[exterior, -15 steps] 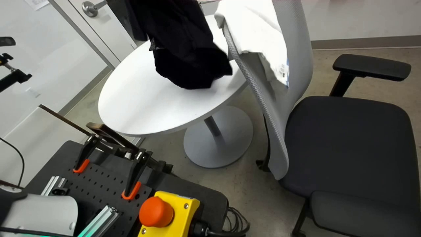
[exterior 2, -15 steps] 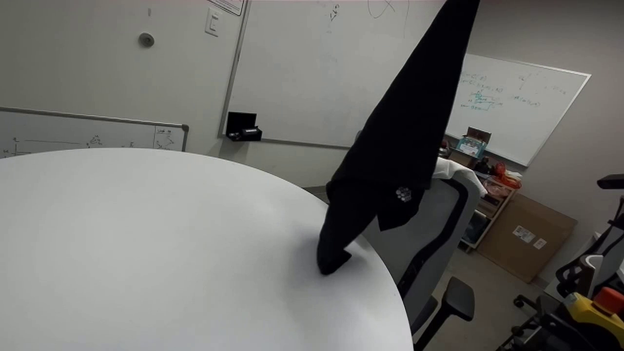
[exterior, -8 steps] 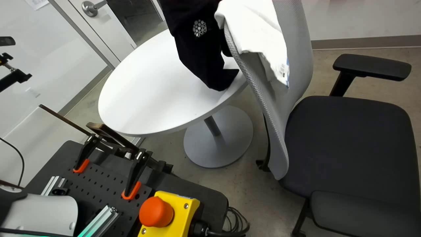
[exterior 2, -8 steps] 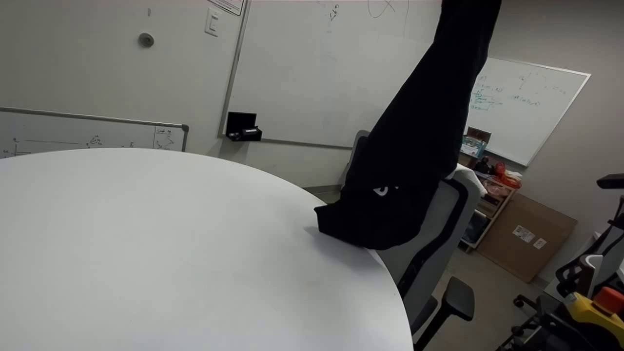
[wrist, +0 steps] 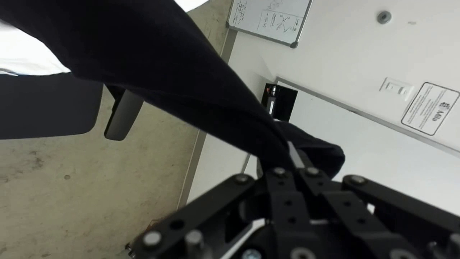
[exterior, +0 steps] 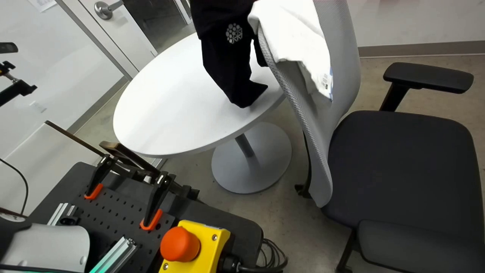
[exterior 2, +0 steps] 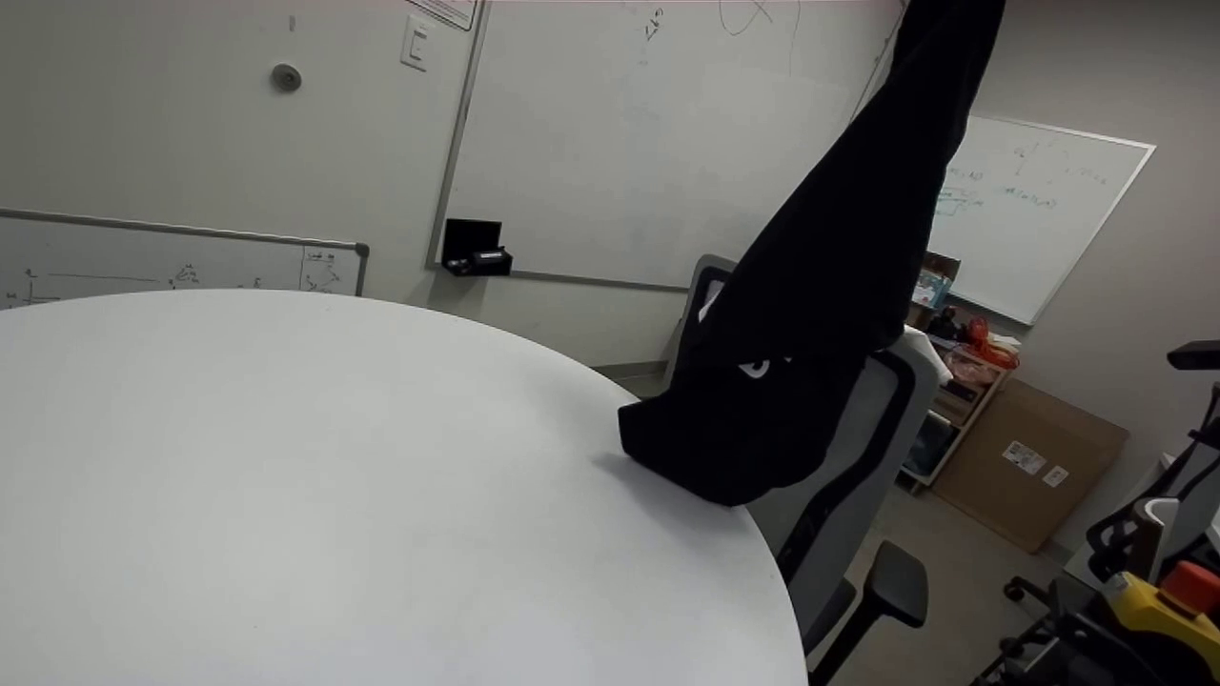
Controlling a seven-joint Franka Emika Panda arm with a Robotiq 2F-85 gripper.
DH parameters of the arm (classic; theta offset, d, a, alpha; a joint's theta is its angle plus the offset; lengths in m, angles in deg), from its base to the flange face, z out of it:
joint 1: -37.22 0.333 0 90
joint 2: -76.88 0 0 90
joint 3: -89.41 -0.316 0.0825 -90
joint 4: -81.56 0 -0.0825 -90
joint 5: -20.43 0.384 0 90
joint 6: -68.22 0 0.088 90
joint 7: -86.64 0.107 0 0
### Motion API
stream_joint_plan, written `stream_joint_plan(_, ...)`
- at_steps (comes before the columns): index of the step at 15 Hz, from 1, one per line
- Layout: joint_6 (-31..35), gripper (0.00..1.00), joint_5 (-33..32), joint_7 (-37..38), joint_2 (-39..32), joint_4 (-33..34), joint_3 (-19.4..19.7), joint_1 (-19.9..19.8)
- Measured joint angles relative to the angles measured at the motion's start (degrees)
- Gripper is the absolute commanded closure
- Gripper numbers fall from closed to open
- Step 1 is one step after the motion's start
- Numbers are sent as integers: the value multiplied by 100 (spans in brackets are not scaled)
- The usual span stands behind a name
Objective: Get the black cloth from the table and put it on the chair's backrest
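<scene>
At the edge of the table (exterior 2: 353, 486) nearest the backrest (exterior: 320, 117), the black cloth (exterior 2: 827, 276) hangs pinched in the end effector (wrist: 295, 169), presumably held high so its tail can clear the top.

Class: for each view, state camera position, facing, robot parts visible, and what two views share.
In an exterior view: high, looking down on the round white table and grey mesh chair backrest; a pale curved housing, perhaps the robot's base, shows.
In an exterior view: low above the table, facing the large whiteboard; no robot part plainly shows.
Wrist view: on the wrist, looking past the black gripper, shut on the black cloth, toward a white wall.
Both exterior views share table, backrest and cloth.
</scene>
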Motion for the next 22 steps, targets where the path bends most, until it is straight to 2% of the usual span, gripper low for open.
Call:
stream_joint_plan(10,-124,99,274,500,-893,583,541,-292)
stream_joint_plan(19,-141,99,181,949,-1746,855,1024,-761)
stream_joint_plan(20,-152,95,181,1004,-1856,888,1072,-800)
stream_joint_plan(21,-175,71,181,1069,-1956,924,1113,-832)
stream_joint_plan(22,-209,70,181,1125,-2047,965,1150,-854)
